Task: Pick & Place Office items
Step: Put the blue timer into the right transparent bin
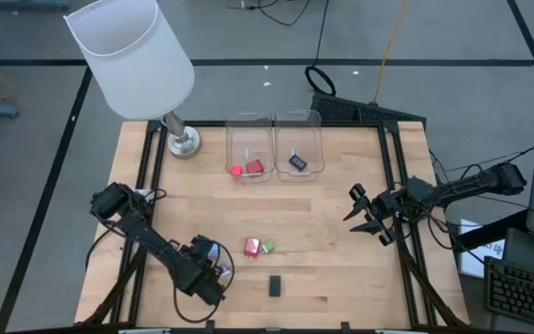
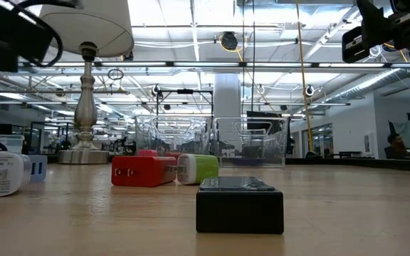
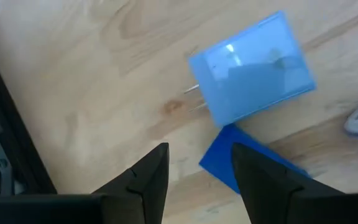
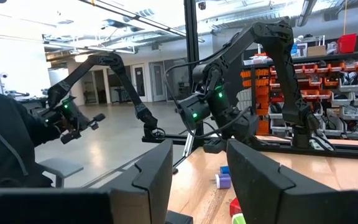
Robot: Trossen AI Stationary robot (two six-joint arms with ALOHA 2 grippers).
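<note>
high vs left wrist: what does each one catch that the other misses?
High view only: the lamp, two clear bins holding red and dark blue pieces, the red piece and green piece mid-table, the black piece, and the right gripper hovering open near the table's right edge.

Left wrist only: the two metal prongs of the light blue plug, and a dark blue piece partly under it, lying beyond the jaws.

Both: the wooden table and the left gripper, jaws apart, nothing between them.

Two dark jointed arms with looped black cables; tapered black fingers (image 3: 148, 180); green indicator lights.
</note>
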